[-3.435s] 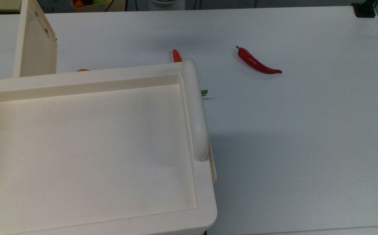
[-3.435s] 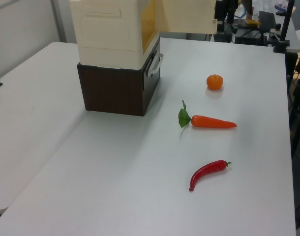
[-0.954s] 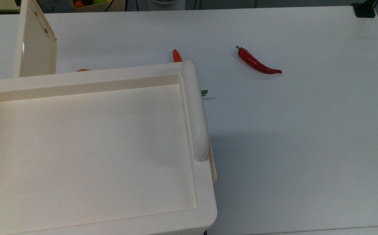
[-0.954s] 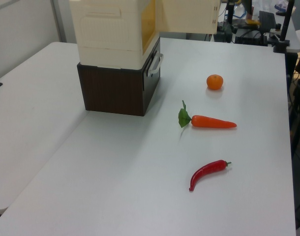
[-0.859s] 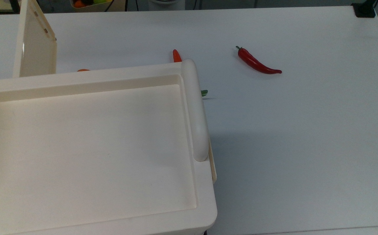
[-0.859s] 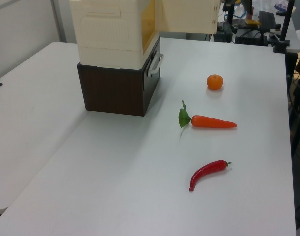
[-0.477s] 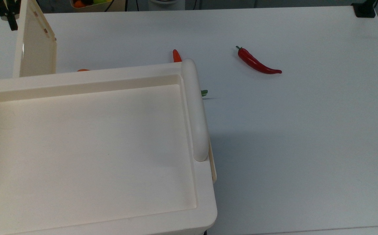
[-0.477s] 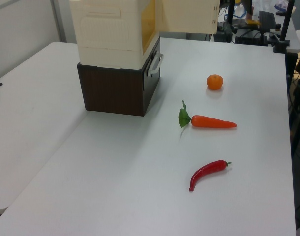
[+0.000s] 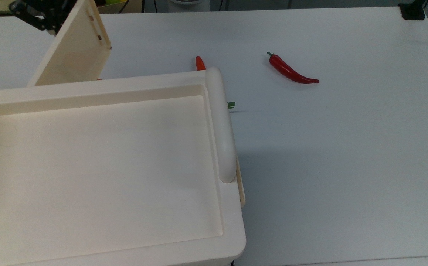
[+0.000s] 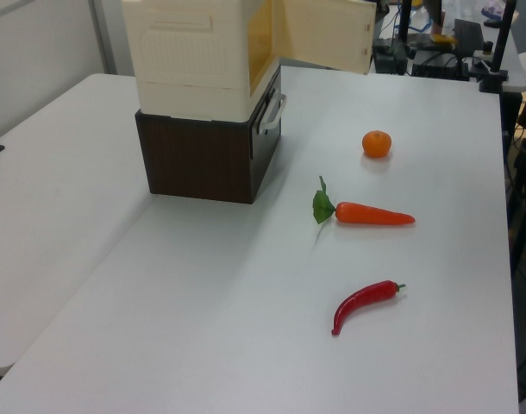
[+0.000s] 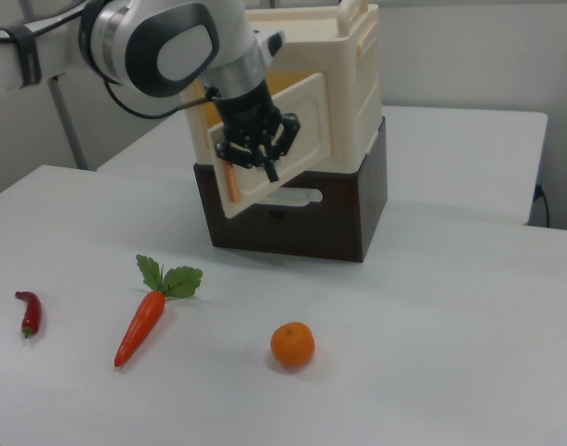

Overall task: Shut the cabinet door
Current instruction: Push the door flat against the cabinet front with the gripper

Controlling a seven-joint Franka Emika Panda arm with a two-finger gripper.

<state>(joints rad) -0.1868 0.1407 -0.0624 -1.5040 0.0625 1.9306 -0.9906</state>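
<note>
The cabinet [image 9: 99,162] is the large cream unit with a recessed top and a thick bar handle [image 9: 221,125]; it also shows as the cabinet [image 10: 194,52] and the cabinet [image 11: 353,84]. Its cabinet door [image 9: 74,51] stands partly open at an angle, hinged at the top view's upper left. In the left view the cabinet door [image 10: 328,34] juts out to the right. My gripper [image 11: 262,158] presses against the outer face of the cabinet door [image 11: 297,116]. In the top view my gripper [image 9: 42,20] sits just behind the door's far edge.
The cabinet rests on a dark brown box [image 10: 203,159] with a drawer handle [image 10: 272,114]. On the white table lie an orange [image 11: 293,345], a carrot [image 11: 144,321] and a red chili [image 9: 291,72]. My arm [image 11: 153,42] reaches in from the right view's upper left.
My gripper has come in at the top view's upper left. The door has swung from standing straight out to a slant, its free edge moving to the top view's right.
</note>
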